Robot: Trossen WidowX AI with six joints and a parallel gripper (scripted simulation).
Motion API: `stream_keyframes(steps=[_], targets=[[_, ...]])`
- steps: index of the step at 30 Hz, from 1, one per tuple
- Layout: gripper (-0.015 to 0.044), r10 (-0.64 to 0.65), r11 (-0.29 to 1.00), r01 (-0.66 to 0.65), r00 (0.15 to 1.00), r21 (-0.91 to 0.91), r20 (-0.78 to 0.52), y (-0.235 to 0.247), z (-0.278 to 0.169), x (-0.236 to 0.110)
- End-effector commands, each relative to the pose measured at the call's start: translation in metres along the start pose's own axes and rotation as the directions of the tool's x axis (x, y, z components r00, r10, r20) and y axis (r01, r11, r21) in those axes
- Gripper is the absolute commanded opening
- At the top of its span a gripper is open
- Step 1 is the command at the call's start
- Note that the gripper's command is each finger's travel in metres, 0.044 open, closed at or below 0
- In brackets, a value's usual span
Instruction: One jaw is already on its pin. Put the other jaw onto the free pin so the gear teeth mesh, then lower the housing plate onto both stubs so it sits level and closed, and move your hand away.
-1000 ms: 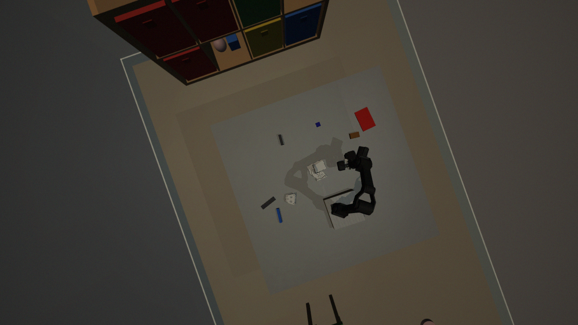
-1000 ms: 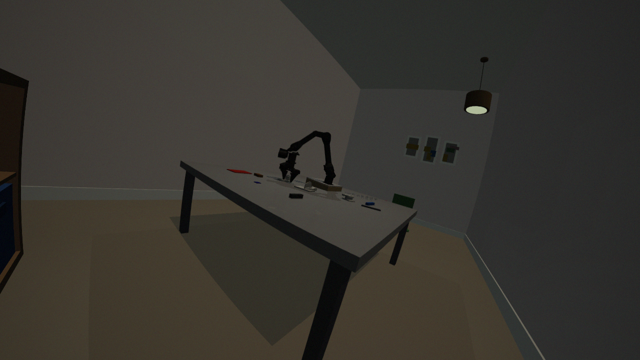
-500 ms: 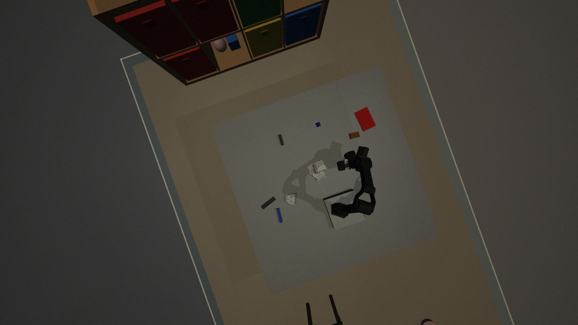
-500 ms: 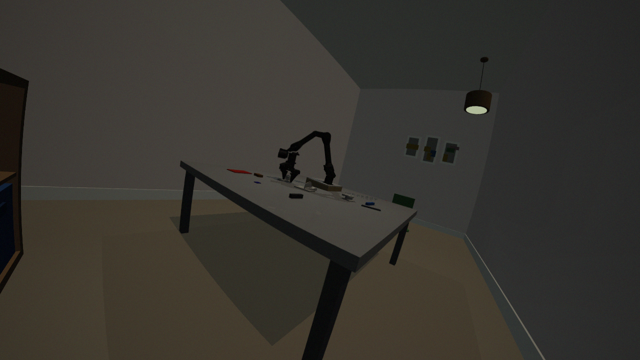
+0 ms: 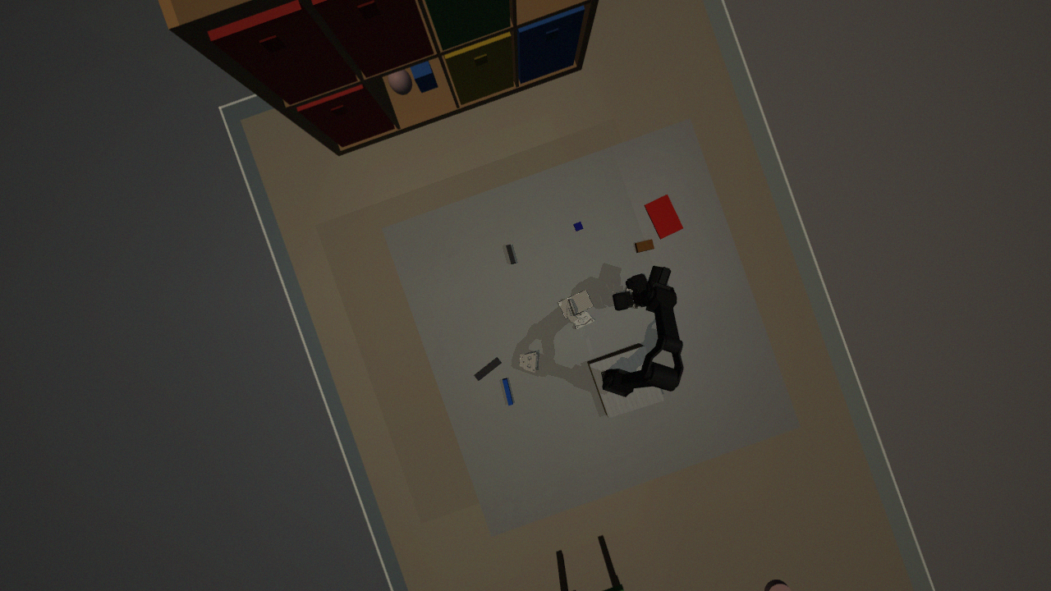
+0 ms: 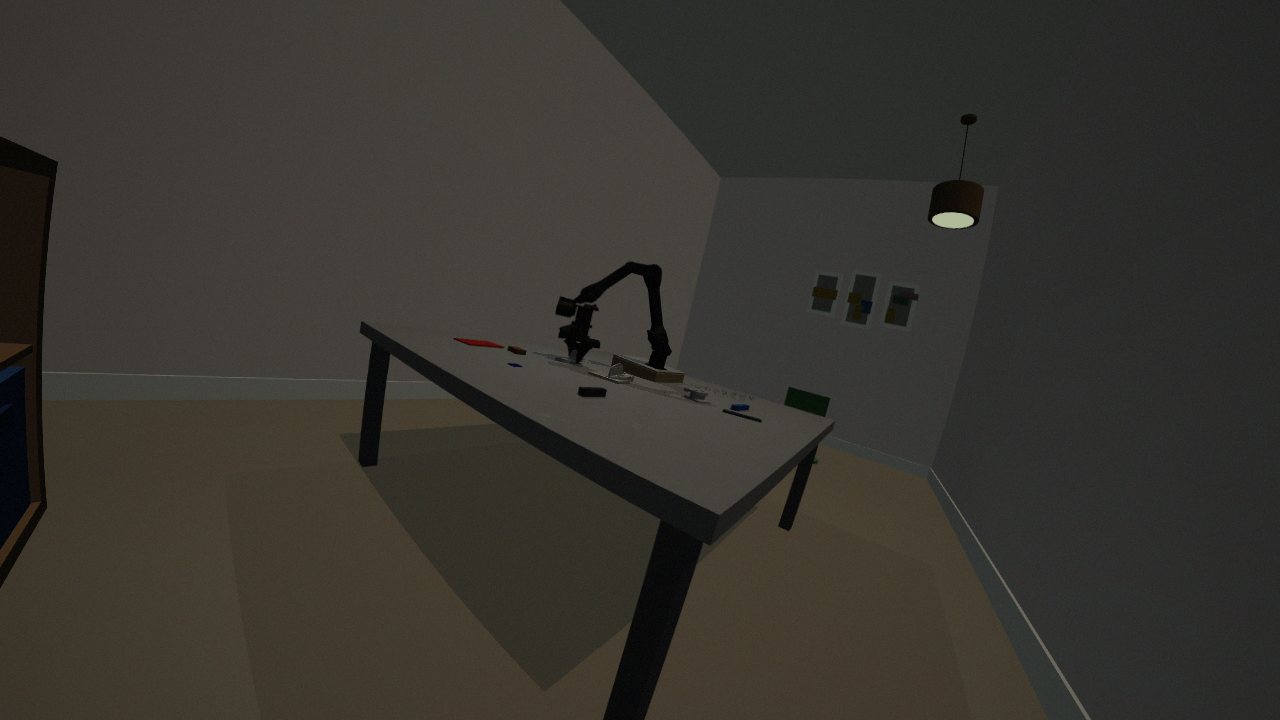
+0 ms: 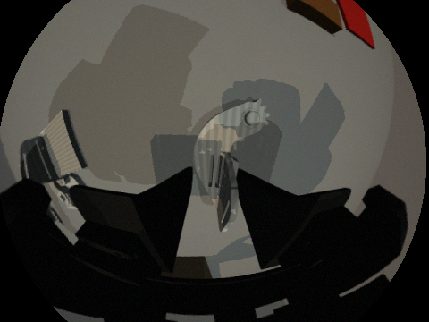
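My gripper (image 7: 214, 173) (image 6: 577, 359) points down at the table, fingers partly closed and apart. Between and below the fingertips lies a loose pale curved jaw (image 7: 206, 148) with a toothed round end, a round hole and a thin upright fin; no finger plainly touches the fin. In the top view the arm hides this jaw. A pale assembly (image 5: 582, 318) (image 6: 617, 376) (image 7: 67, 197) with a ribbed flat part and an upright part lies to one side; its pins are too small to tell. A separate pale plate (image 5: 528, 360) (image 6: 695, 394) with small round marks, perhaps the housing plate, lies farther off.
A shallow box (image 5: 598, 393) (image 6: 666, 376) stands by the arm base. An orange block (image 5: 644, 245) (image 7: 317, 14) and red sheet (image 5: 663, 217) (image 7: 356, 22) lie beyond the gripper. A blue bar (image 5: 507, 391), dark strip (image 5: 487, 368), dark block (image 5: 511, 254) and small blue square (image 5: 578, 226) lie around.
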State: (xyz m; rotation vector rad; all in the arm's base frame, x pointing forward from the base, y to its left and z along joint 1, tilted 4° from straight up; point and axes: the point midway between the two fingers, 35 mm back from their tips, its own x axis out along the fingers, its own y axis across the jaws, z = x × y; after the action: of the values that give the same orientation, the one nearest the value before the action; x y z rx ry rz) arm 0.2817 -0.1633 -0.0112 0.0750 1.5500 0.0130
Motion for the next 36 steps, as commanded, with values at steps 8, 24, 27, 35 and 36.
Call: stream_keyframes(steps=[8, 24, 27, 35, 36], targets=[[0.0134, 0.001, 1.0, -0.001, 1.0, 0.0, 0.0, 0.0, 0.0, 0.0], [0.0134, 0.0, 1.0, 0.0, 1.0, 0.002, 0.0, -0.001, 0.002, -0.029], [0.0134, -0.001, 1.0, 0.001, 1.0, 0.003, 0.0, -0.001, 0.003, -0.038], [0.0134, -0.002, 1.0, 0.002, 1.0, 0.004, 0.0, -0.001, 0.002, -0.064], [0.0134, -0.002, 1.0, 0.002, 1.0, 0.005, 0.0, -0.001, 0.001, -0.067]])
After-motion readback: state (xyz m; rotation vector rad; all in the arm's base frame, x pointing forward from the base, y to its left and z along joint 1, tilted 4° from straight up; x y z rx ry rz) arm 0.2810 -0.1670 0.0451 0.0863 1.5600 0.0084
